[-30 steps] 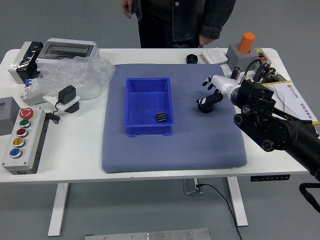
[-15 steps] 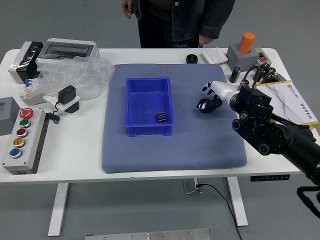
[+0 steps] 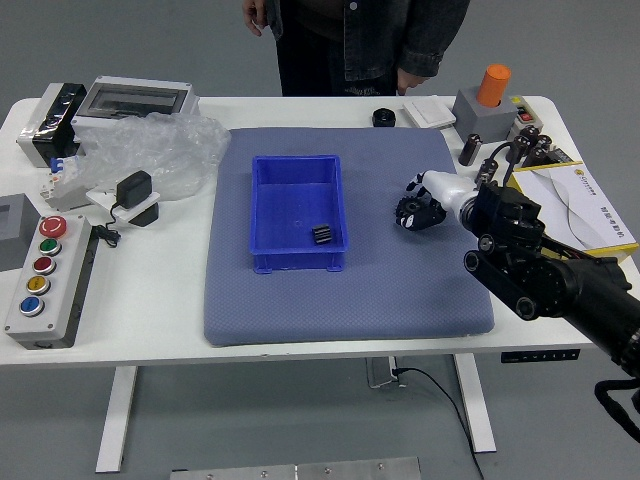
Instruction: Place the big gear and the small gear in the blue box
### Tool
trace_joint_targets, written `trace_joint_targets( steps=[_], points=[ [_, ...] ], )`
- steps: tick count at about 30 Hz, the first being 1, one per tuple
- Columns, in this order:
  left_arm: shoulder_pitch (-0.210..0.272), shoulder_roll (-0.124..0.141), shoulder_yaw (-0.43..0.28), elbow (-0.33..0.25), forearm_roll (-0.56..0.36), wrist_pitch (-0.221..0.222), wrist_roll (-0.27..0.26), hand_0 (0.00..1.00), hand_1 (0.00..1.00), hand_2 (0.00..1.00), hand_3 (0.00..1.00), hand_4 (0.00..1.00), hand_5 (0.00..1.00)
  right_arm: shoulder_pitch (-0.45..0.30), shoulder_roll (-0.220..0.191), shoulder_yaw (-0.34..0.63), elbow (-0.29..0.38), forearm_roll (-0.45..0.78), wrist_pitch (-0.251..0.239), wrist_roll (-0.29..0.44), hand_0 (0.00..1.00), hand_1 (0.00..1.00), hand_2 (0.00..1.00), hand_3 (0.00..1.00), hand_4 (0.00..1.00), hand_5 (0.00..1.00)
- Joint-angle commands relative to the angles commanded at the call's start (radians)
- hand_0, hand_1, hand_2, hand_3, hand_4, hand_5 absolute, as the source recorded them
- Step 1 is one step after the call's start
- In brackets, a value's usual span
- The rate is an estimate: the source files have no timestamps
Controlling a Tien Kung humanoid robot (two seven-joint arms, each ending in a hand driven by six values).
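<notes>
Here's the right hand point(image 3: 442, 198), white-backed, in from about 4 o'clock and right over the big gear point(image 3: 409, 214), which lies on the grey-blue mat point(image 3: 350, 310) at the blue box's point(image 3: 261, 215) 3 o'clock. The hand covers part of that gear, black against black, and whether it is clenched on it or free of it, I cannot tell. What shows of the gear is a dark patch on the hand's 8 o'clock side; which way its axis points is hidden.

Over to the box, long sides running 12 to 6: the small gear point(image 3: 322, 234) sits inside, towards 4 o'clock, dark and ridged, its axis too small to read. The box's 3 o'clock wall stands between the two gears.

Look at the white-and-yellow carton point(image 3: 592, 203), at the hand's 3 o'clock, partly masked by the forearm. At the hand's 1 o'clock, an orange cylinder point(image 3: 494, 85) tops a grey block point(image 3: 476, 113). Crumpled clear plastic point(image 3: 165, 150) lies at the box's 10 o'clock, blurring whatever it covers; the button panel point(image 3: 70, 290) at 8. Up at 12 a person stands, head cut off by the frame, one hand point(image 3: 256, 14) hanging beside the body, the other point(image 3: 408, 80) near the far edge.
</notes>
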Motion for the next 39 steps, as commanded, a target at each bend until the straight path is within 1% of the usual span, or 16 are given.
trace_joint_targets(
  steps=[1,2,7,8,9,13,14,19,20,25,26,31,32,37,39],
  points=[
    [0.000,0.000,0.000,0.000,0.000,0.000,0.000,0.733,0.682,0.723,0.720,0.452,0.012,-0.001,0.000,-0.002,-0.001,-0.002,-0.003,0.001,0.688,0.618,0.732,0.797,0.790,0.361],
    [0.000,0.000,0.001,0.000,0.000,0.000,0.000,0.733,0.682,0.723,0.719,0.451,0.012,-0.001,0.001,-0.004,-0.002,-0.005,-0.005,0.002,0.668,0.586,0.705,0.745,0.780,0.367],
    [-0.002,0.000,0.002,0.000,0.000,0.000,0.000,0.733,0.682,0.723,0.719,0.451,0.012,-0.003,0.002,-0.012,-0.009,-0.016,-0.016,0.006,0.668,0.586,0.705,0.745,0.780,0.367],
    [-0.002,0.000,0.002,0.000,0.000,0.000,0.000,0.733,0.682,0.723,0.719,0.451,0.012,-0.004,0.002,-0.013,-0.010,-0.020,-0.019,0.007,0.645,0.558,0.683,0.718,0.761,0.365],
    [-0.001,0.000,0.003,0.000,0.000,0.000,0.000,0.733,0.682,0.723,0.719,0.451,0.012,-0.004,0.003,-0.015,-0.011,-0.024,-0.022,0.008,0.645,0.558,0.683,0.718,0.761,0.365],
    [-0.002,0.000,0.003,0.000,-0.001,0.000,0.000,0.733,0.682,0.723,0.719,0.451,0.012,-0.006,0.007,-0.023,-0.015,-0.041,-0.041,0.015,0.645,0.558,0.683,0.718,0.761,0.365],
    [-0.002,0.000,0.004,0.000,-0.001,0.000,0.000,0.734,0.682,0.722,0.719,0.451,0.013,-0.007,0.008,-0.025,-0.017,-0.047,-0.047,0.017,0.603,0.519,0.628,0.662,0.721,0.368],
    [-0.003,-0.001,0.004,0.000,-0.001,-0.001,0.000,0.734,0.682,0.722,0.719,0.451,0.013,-0.008,0.014,-0.042,-0.025,-0.069,-0.080,0.027,0.603,0.519,0.628,0.662,0.721,0.368],
    [-0.003,-0.001,0.005,0.000,-0.001,-0.001,0.000,0.733,0.682,0.722,0.719,0.450,0.011,-0.008,0.015,-0.046,-0.027,-0.073,-0.087,0.029,0.641,0.477,0.564,0.615,0.645,0.319],
    [-0.002,-0.002,0.007,0.000,-0.003,0.000,0.000,0.733,0.682,0.722,0.719,0.450,0.011,-0.010,0.018,-0.056,-0.035,-0.081,-0.114,0.042,0.641,0.477,0.564,0.615,0.645,0.319],
    [-0.002,-0.002,0.007,0.000,-0.003,0.000,0.000,0.734,0.682,0.723,0.719,0.451,0.013,-0.010,0.018,-0.056,-0.036,-0.080,-0.118,0.044,0.647,0.456,0.505,0.574,0.572,0.236],
    [-0.003,-0.002,0.007,0.000,-0.004,0.000,0.000,0.734,0.682,0.723,0.719,0.451,0.013,-0.010,0.017,-0.055,-0.037,-0.079,-0.134,0.054,0.647,0.456,0.505,0.574,0.572,0.236],
    [-0.003,-0.002,0.007,0.000,-0.004,0.000,0.000,0.733,0.682,0.723,0.720,0.451,0.011,-0.010,0.016,-0.054,-0.036,-0.079,-0.136,0.054,0.628,0.451,0.485,0.558,0.609,0.200],
    [-0.002,-0.002,0.006,0.000,-0.003,0.000,0.000,0.733,0.682,0.723,0.720,0.451,0.011,-0.008,0.009,-0.041,-0.022,-0.079,-0.145,0.055,0.628,0.451,0.485,0.558,0.609,0.200],
    [-0.002,-0.002,0.005,0.000,-0.003,0.000,-0.001,0.733,0.682,0.723,0.720,0.451,0.013,-0.009,0.007,-0.034,-0.014,-0.080,-0.147,0.054,0.624,0.446,0.482,0.554,0.623,0.184]
  ],
)
